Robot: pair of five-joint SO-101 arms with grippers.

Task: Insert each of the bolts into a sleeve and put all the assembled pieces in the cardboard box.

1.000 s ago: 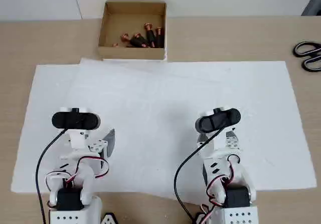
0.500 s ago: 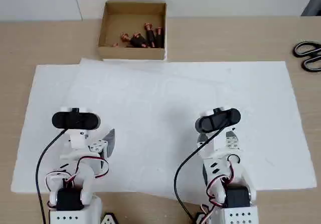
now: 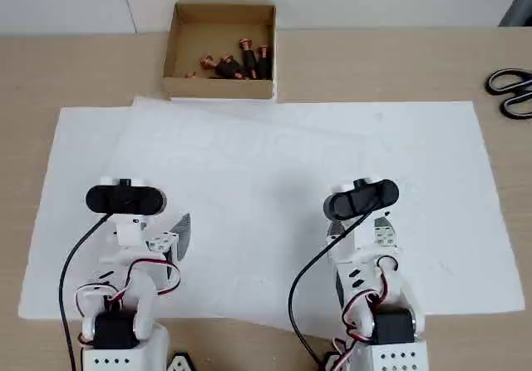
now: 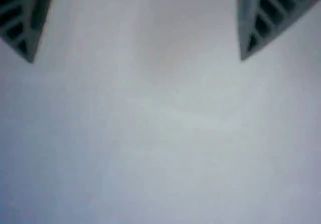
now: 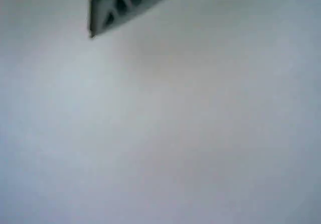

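Note:
The cardboard box (image 3: 179, 40) stands at the table's far edge, left of centre. Several assembled pieces (image 3: 236, 61), dark sleeves with copper-coloured bolt heads, lie in its right half. My left gripper (image 4: 136, 58) hangs open over bare white paper, its two fingers far apart and nothing between them. In the high view it (image 3: 158, 234) sits near the front left of the sheet. My right gripper (image 3: 359, 228) rests near the front, right of centre; one dark fingertip (image 5: 95, 28) has bare paper on both sides, so it stands open and holds nothing.
A large white paper sheet (image 3: 274, 163) covers most of the wooden table (image 3: 391, 63). Black-handled scissors (image 3: 511, 90) lie at the far right edge. Cables trail from both arm bases at the front.

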